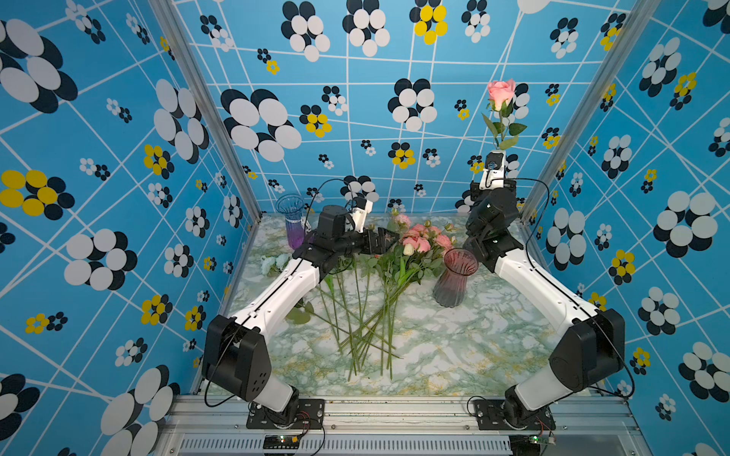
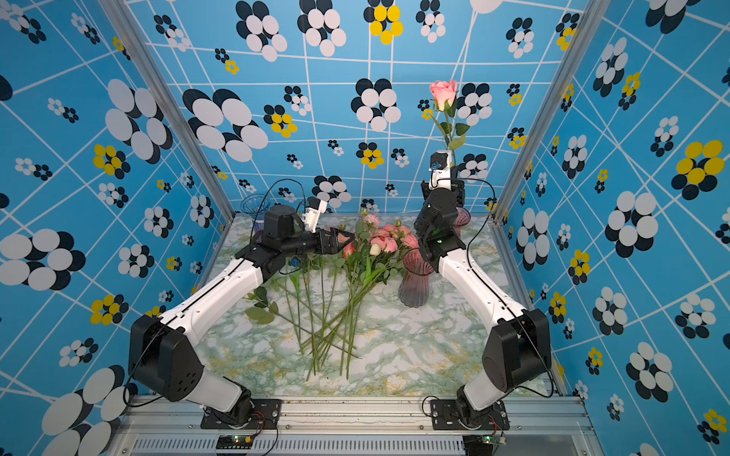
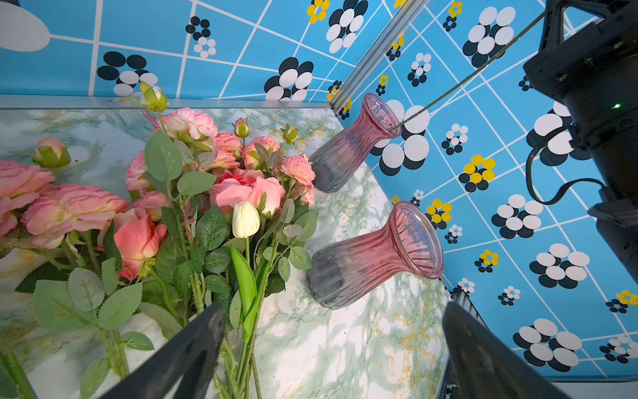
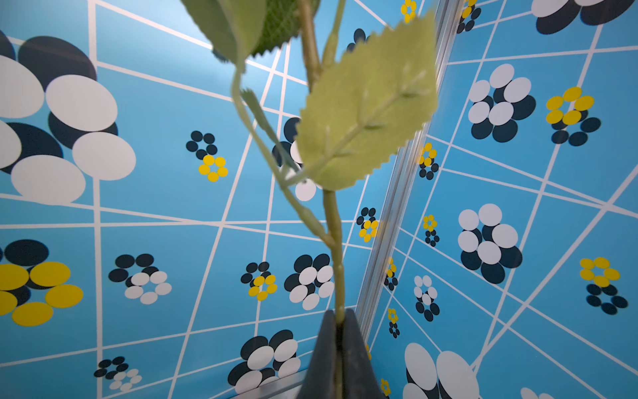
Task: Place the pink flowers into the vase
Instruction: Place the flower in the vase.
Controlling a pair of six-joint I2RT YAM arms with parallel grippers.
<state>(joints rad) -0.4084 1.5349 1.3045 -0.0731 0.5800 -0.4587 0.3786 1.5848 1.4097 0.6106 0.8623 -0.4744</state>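
Your pink rose [image 1: 501,91] stands upright, high above the counter [image 1: 454,347] near the back right corner. Its bloom is on top and its stem [image 4: 333,221] is pinched between the pressed-together jaws of the right pincer [image 4: 340,321]. The other pink flowers [image 1: 422,237] lie in a loose bunch mid-counter, heads toward the back wall and stems fanning toward the front edge.

What matters for your coming move is that the stem's long axis is near vertical and the far vase [image 2: 461,217] sits almost straight below the right pincer, half hidden behind that arm. In the left wrist view a thin green line runs from that vase's mouth up toward the right arm. I judge it to be the rose's lower stem with its end at the rim, but you cannot tell whether it is inside. The move looks like a straight descent, keeping the stem lined up with that narrow mouth.

The near vase [image 1: 454,276] stands upright just beside the right forearm, so mind the elbow. The left pincer [image 3: 331,307] is spread wide and empty, well above the counter by the bunch, and is the nearer arm for the next stem. The walls crowd the far vase, and the open room lies toward the front. A blue-and-purple vase [image 1: 292,221] stands at the back left, well apart.
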